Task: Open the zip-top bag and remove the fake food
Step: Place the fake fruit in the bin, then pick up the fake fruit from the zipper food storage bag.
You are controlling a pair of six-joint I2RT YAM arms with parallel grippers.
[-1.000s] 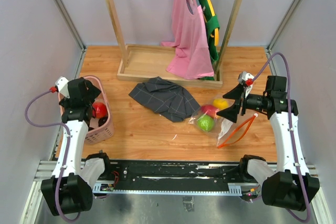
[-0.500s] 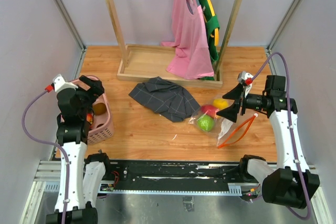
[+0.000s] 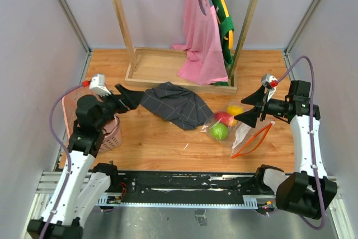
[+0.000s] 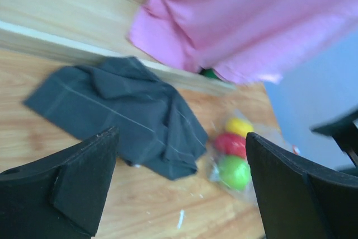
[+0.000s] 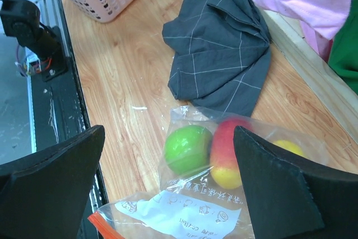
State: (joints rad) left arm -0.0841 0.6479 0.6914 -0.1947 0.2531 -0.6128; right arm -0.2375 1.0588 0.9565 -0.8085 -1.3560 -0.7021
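Note:
The zip-top bag (image 3: 241, 134) lies on the wooden table at the right, its orange-red zip strip (image 3: 253, 140) toward the near edge. Inside it are fake food pieces: a lime green fruit (image 3: 219, 131), a red one (image 3: 222, 117) and a yellow one (image 3: 235, 109). My right gripper (image 3: 249, 107) hovers open just right of the bag; in the right wrist view the green fruit (image 5: 187, 148) and a red-yellow mango (image 5: 229, 152) lie between its fingers (image 5: 169, 131). My left gripper (image 3: 127, 99) is open over the left edge of the cloth, far from the bag (image 4: 235, 163).
A grey checked cloth (image 3: 173, 104) lies crumpled mid-table, left of the bag. A pink slotted basket (image 3: 110, 134) stands at the left under my left arm. A wooden clothes rack (image 3: 168, 71) with a pink garment (image 3: 201, 43) stands at the back.
My left arm has swung from above the basket to the right, toward the cloth. The right gripper has hardly moved. Both stay open.

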